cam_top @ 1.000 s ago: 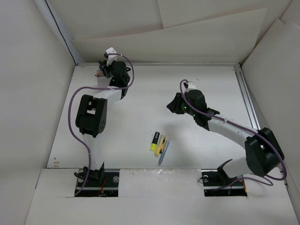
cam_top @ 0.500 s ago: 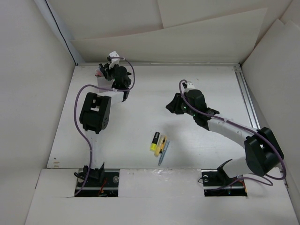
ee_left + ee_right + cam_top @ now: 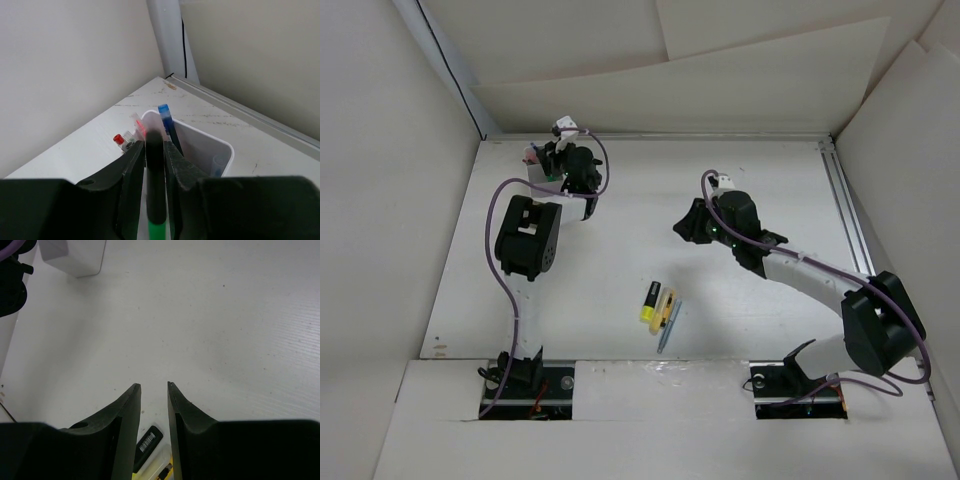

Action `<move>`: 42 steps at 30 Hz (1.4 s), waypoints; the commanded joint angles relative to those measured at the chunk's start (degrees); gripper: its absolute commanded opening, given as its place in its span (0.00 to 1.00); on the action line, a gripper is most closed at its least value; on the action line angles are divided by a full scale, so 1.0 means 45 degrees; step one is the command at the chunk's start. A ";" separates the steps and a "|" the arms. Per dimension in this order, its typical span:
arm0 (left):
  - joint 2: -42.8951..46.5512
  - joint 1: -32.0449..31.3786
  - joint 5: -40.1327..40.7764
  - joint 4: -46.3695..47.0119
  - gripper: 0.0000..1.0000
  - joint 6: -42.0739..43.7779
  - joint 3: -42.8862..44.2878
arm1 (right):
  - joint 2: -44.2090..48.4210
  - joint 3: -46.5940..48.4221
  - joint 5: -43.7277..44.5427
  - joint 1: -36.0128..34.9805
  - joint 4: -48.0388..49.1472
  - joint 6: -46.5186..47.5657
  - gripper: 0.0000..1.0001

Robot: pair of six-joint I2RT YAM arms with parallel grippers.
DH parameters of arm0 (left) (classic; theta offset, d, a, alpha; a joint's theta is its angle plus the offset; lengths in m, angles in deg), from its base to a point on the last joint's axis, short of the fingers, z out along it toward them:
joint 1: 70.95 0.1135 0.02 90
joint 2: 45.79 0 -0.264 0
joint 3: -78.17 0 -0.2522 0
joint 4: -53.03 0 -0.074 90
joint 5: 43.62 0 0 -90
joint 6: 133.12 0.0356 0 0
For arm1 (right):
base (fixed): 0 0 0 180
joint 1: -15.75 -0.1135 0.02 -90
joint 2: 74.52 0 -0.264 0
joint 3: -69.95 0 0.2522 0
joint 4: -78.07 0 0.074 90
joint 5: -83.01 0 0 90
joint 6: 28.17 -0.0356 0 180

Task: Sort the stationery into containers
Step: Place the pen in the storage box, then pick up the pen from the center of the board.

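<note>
"Checking the left side first: what is the left gripper (image 3: 155, 145) doing?"

"Pinching a dark marker (image 3: 155, 180) between its fingers. The marker has a green part at its near end. It is held right over the container (image 3: 196, 132), a white translucent box in the far left corner of the table (image 3: 740, 190), close to both walls."

"Anything in the box?"

"A blue pen (image 3: 165, 117) stands tilted in it, its top above the rim. Leaning out over the box's left end is a small red-tipped piece (image 3: 118, 138). I cannot tell what it is."

"And the right gripper (image 3: 153, 386)?"

"Its fingers are spread with nothing between them. It hangs over bare table near the middle, well apart from the box."

"Where is the rest of the stationery?"

"Nearer the arm bases, between the two arms. A yellow highlighter (image 3: 649, 302) with a black end lies beside a thin grey-blue pen (image 3: 670, 324). Something pale and yellowish sits between them, too small to make out. The right wrist view catches the highlighter's black end and its barcode label just below the fingers."
</note>
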 commanded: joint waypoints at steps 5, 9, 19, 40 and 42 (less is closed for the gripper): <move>0.0138 0.0036 0.0250 0.0912 0.24 0.0098 0.0350 | 0.0337 0.0366 -0.0128 -0.0176 0.0955 0.0231 0.34; 0.0138 0.0036 0.0367 0.0912 0.30 0.0098 0.0350 | 0.0337 0.0366 -0.0246 -0.0176 0.0955 0.0231 0.34; 0.3256 -0.0762 0.0113 -0.1387 0.40 -0.1481 -0.0217 | 0.0337 0.0366 -0.0382 -0.0293 0.1072 0.0231 0.34; 0.8086 -0.0999 -1.5329 -1.3698 0.31 -1.1600 -0.0052 | 0.1664 0.0132 0.2626 -0.0293 0.0019 -0.0394 0.00; 0.8204 -0.0999 -1.6469 -1.3561 0.31 -1.1602 -0.0993 | 0.1782 0.0016 0.2762 -0.0293 0.0017 -0.0394 0.00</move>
